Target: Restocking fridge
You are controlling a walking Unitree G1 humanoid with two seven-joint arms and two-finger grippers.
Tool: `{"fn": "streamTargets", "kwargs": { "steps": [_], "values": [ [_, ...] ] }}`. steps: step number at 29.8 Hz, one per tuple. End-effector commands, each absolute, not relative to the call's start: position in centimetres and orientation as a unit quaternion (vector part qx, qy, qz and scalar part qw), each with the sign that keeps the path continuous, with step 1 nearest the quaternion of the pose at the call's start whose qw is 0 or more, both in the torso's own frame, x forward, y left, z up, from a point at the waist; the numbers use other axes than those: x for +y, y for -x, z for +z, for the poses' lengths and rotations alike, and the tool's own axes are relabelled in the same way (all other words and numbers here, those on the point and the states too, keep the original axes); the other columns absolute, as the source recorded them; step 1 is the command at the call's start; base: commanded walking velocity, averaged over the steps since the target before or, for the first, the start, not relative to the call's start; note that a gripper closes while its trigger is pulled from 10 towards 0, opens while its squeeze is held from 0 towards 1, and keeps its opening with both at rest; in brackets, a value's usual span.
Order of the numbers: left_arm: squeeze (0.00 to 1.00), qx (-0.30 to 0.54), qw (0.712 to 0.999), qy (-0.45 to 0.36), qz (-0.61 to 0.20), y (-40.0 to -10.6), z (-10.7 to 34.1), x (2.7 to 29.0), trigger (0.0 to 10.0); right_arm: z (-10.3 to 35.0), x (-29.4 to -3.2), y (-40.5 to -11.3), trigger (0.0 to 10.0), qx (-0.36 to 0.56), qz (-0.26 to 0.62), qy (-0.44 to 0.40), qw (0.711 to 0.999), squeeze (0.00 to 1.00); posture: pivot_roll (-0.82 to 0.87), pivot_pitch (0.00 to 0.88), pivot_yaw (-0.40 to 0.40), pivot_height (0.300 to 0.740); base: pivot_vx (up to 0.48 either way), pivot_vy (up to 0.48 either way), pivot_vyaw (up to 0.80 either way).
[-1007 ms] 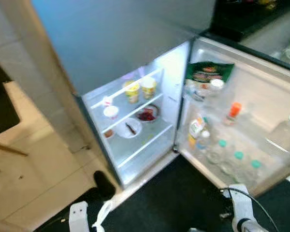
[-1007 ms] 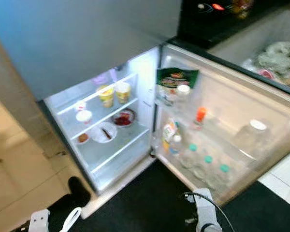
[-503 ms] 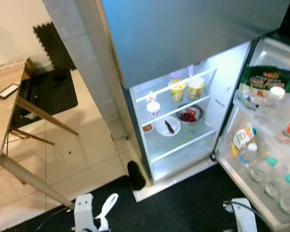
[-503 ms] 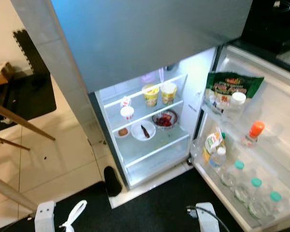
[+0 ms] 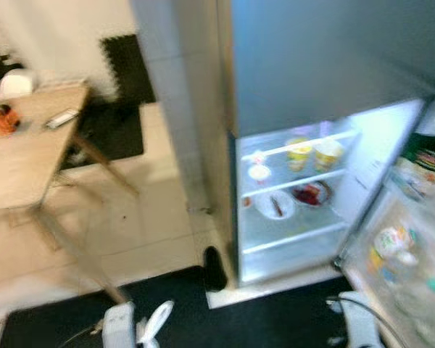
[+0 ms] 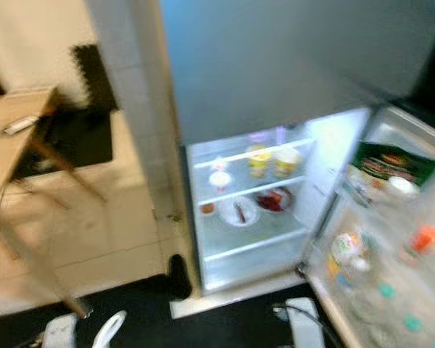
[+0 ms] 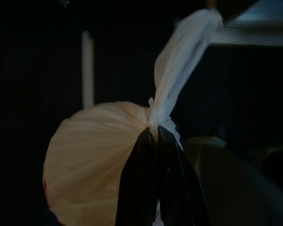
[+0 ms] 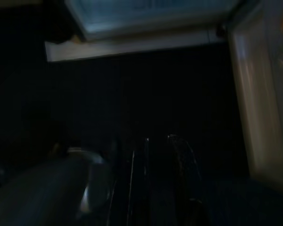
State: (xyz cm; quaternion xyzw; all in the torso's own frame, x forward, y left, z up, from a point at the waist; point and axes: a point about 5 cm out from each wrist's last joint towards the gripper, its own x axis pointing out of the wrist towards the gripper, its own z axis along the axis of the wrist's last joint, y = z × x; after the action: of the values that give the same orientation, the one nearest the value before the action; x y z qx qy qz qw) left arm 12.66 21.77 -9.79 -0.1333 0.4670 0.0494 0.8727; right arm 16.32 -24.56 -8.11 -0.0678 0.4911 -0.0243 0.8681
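Your left gripper [image 7: 153, 141] has its jaws closed on the twisted neck of a white plastic bag [image 7: 99, 155], which hangs low at your left side, near you and above the dark mat [image 5: 275, 319]; its tail also shows at the bottom of the head view. By its look the bag is soft and light: thin film bulging round something pale inside, which you cannot identify. It will likely swing and sag when you move, and the film may slip or tear if tugged. The knotted neck, where you hold it now, seems the soundest hold; gripping the belly would probably crush the contents.

Your right gripper [image 8: 153, 179] hangs idle low on the right over the same mat. Its view is too dark to say whether the jaws are parted.

The fridge [image 6: 254, 210] stands open to your right and farther off, lit inside, with cups and dishes on its shelves. Its door [image 6: 391, 239] swings toward you on the right, carrying bottles and a green packet [image 6: 395, 163].

Compared with the earlier pictures, the whole scene has slid to the right and blurred, so the camera has turned left, not the things. The wooden tabletop [image 5: 29, 152], which sat at the left edge half a second ago, now shows more fully, with small items on it. The fridge contents appear unchanged, and the bag remains low at your left.
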Motion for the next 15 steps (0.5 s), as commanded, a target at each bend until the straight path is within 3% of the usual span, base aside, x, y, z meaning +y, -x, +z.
{"fn": "streamTargets", "kwargs": {
  "steps": [1, 15],
  "values": [
    [0.00, 0.468, 0.873, 0.133, 0.045, -12.94, -9.69, 21.87, 10.0, -8.36, -24.34, -15.86, 10.0, 0.495, -0.023, 0.063, 0.866, 0.00, -0.07, 0.013, 0.047, 0.740, 0.000, -0.409, 0.00],
    [0.00, 0.468, 0.872, 0.138, 0.042, -13.14, -9.61, 21.96, 10.0, -7.98, -24.66, -16.50, 10.0, 0.484, -0.026, 0.065, 0.872, 0.00, -0.06, 0.001, 0.041, 0.740, 0.000, -0.469, 0.00]
  ]
}}
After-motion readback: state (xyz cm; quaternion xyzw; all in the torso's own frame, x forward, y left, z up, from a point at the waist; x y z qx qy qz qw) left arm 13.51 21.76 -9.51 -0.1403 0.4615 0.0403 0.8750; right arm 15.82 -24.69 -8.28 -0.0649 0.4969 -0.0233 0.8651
